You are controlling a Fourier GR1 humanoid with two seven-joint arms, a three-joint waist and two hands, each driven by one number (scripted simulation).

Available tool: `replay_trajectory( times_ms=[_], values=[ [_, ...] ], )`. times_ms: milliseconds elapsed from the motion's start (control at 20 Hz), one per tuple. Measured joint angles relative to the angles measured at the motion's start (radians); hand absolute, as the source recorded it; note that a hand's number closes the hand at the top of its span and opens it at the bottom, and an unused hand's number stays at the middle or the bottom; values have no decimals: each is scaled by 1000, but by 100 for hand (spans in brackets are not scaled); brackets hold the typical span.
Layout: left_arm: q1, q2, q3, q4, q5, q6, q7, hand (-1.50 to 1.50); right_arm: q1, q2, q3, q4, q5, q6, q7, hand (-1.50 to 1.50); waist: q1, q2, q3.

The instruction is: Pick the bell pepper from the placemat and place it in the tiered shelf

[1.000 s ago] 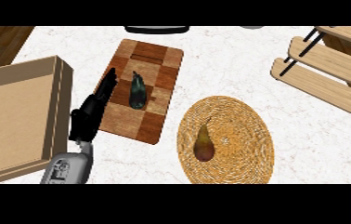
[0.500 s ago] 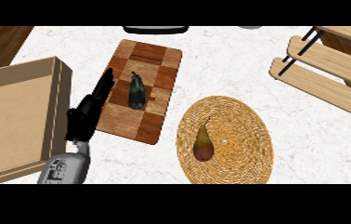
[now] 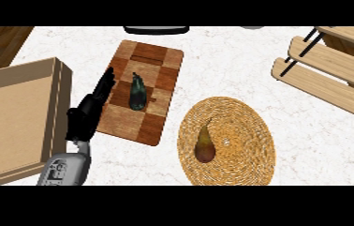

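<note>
Spreading across the whole view is the pale marbled counter (image 3: 228, 56), and at its left edge, just outside the left hand (image 3: 88, 112), sits a large wooden box (image 3: 27, 117). Far off to the hand's right, at the upper right of the view, stands the tiered shelf (image 3: 318, 65) of light wooden slats, well apart from everything else. Nearer, to the right of the hand and below it, lies the round woven placemat (image 3: 232, 171), and on the mat's left part rests the bell pepper (image 3: 203, 143), a brownish, pear-shaped thing with a thin stem pointing up. Directly beside the hand lies a chequered wooden cutting board (image 3: 155, 70), with a dark, slender vegetable (image 3: 137, 93) on it. The left hand itself is open, its fingers straight and held close together, lying over the board's left edge.
</note>
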Motion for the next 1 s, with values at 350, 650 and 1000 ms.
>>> replay_trajectory(
  times_ms=[350,650,1000],
  values=[
    [8,-7,-5,9,-5,3,-9,0,-23,-41,-7,-68,-133,57,-21,-150,1,0,0],
    [10,-4,-1,-8,-2,3,5,0,-68,-67,-63,-172,-180,9,26,-150,-2,-2,0],
    [17,2,11,-20,3,6,16,0,-16,-130,-183,-410,-175,121,187,-150,-19,-7,-1]
  ],
)
